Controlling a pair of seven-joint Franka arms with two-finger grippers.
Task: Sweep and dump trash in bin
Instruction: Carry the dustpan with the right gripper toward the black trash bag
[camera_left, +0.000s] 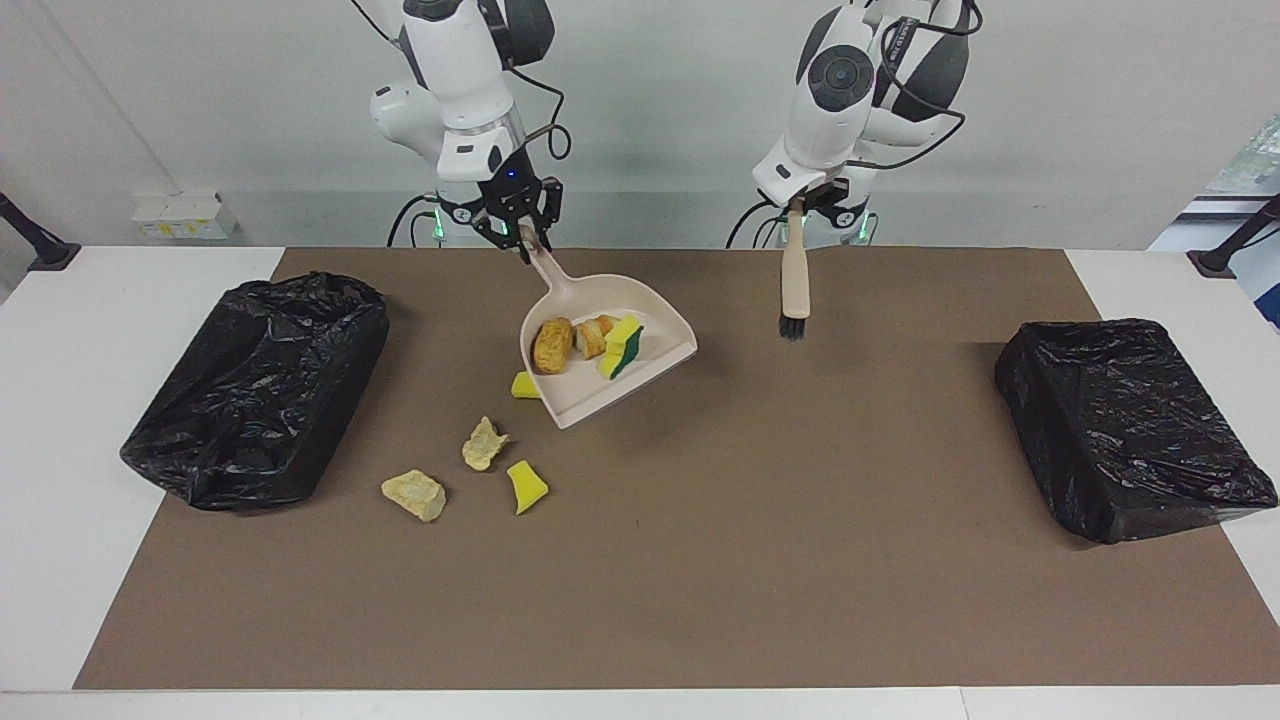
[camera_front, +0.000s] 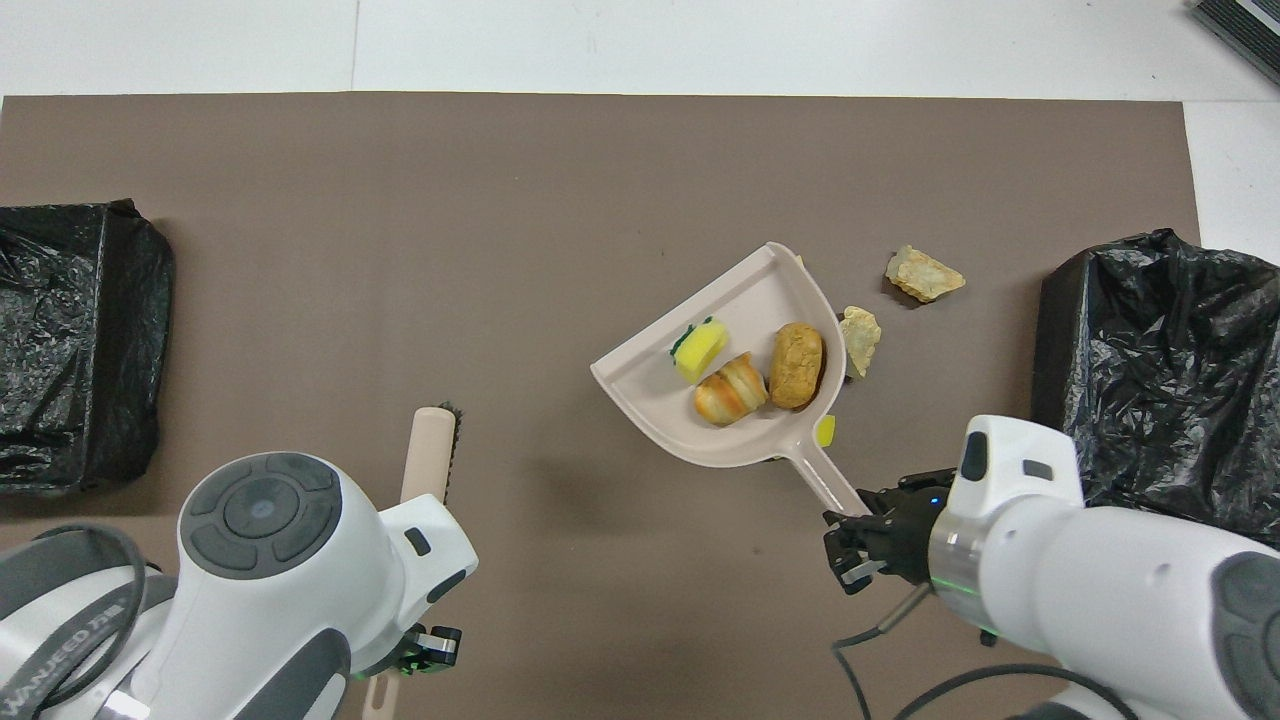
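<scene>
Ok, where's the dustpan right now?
The dustpan hangs over the mat, held by its handle in the right gripper, above the loose scraps toward the right arm's end.

From my remote seat it's a pretty bare room: plain pale grey wall (camera_left: 1050, 120) along the back, flat even lighting, no harsh shadows. White table (camera_left: 60, 420) with a big brown mat (camera_left: 760, 560) covering most of it. Small white box thing (camera_left: 185, 213) sits by the wall, and a bit of window (camera_left: 1255, 160) peeks in at one edge.
</scene>
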